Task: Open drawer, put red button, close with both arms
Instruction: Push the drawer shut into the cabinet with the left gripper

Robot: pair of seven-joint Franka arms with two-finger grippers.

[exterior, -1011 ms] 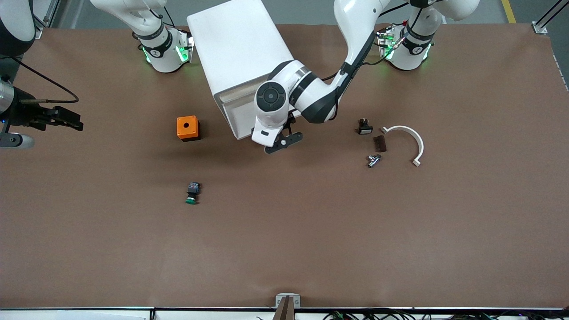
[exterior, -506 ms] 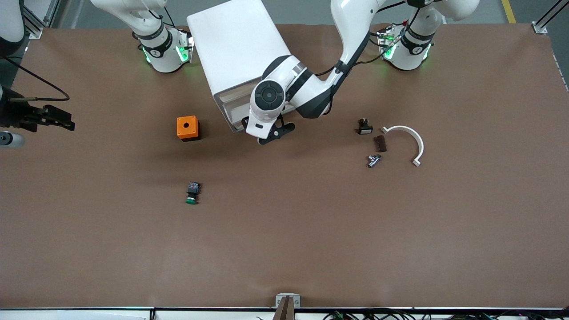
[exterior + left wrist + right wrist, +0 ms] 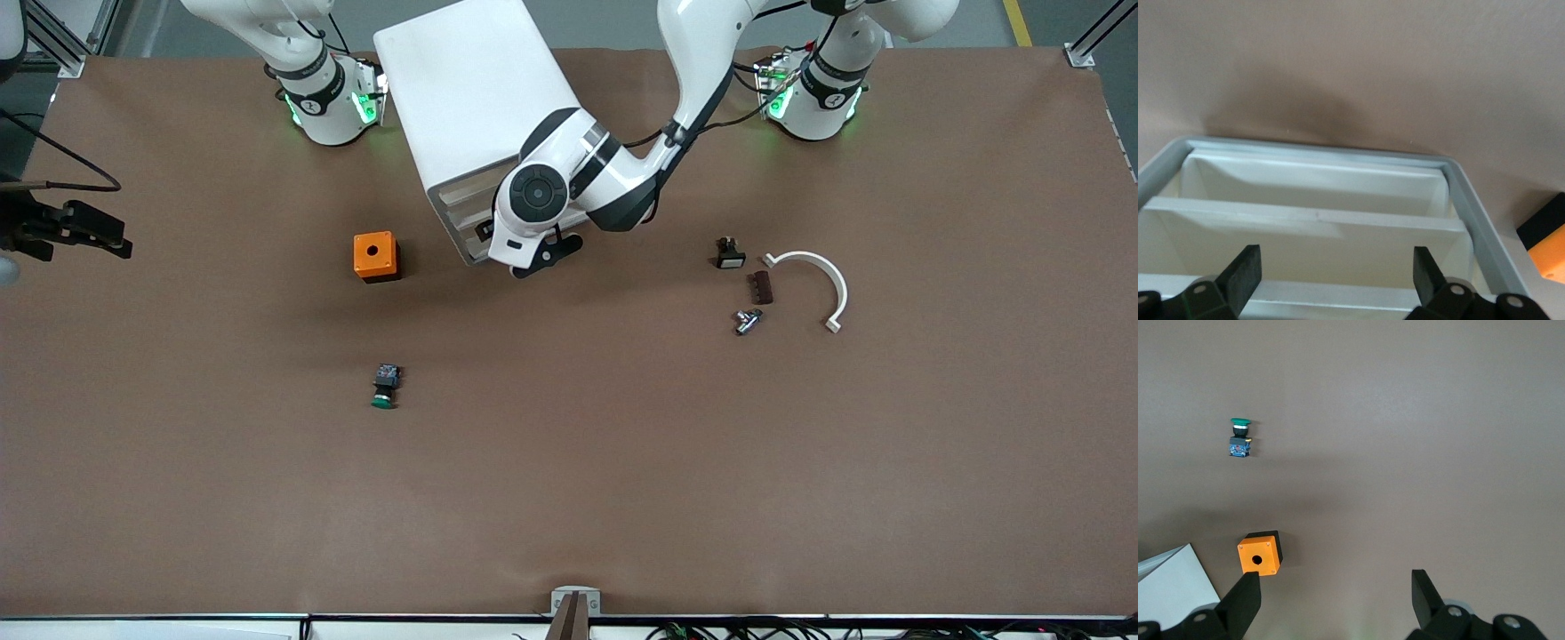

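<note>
The white drawer unit (image 3: 471,107) stands between the arms' bases, its front (image 3: 458,218) facing the camera. My left gripper (image 3: 524,249) is open right at that front. In the left wrist view the left gripper (image 3: 1336,267) frames the grey-rimmed front (image 3: 1458,193) and its white ledges (image 3: 1305,217), with nothing between the fingers. No drawer sticks out in the front view. My right gripper (image 3: 107,238) hangs open and empty over the table edge at the right arm's end; the right wrist view shows the right gripper (image 3: 1335,593) high above the table, with the orange box, the green-capped switch and a corner of the drawer unit in view. The red button is out of view.
An orange box (image 3: 375,256) with a hole lies beside the drawer front. Nearer the camera lies a green-capped switch (image 3: 384,388). Toward the left arm's end lie a small black part (image 3: 729,254), a brown piece (image 3: 761,287), a metal piece (image 3: 747,320) and a white curved bracket (image 3: 822,280).
The left gripper has closed in on the drawer unit's front, staying open. The right gripper has drifted outward toward the table's edge.
</note>
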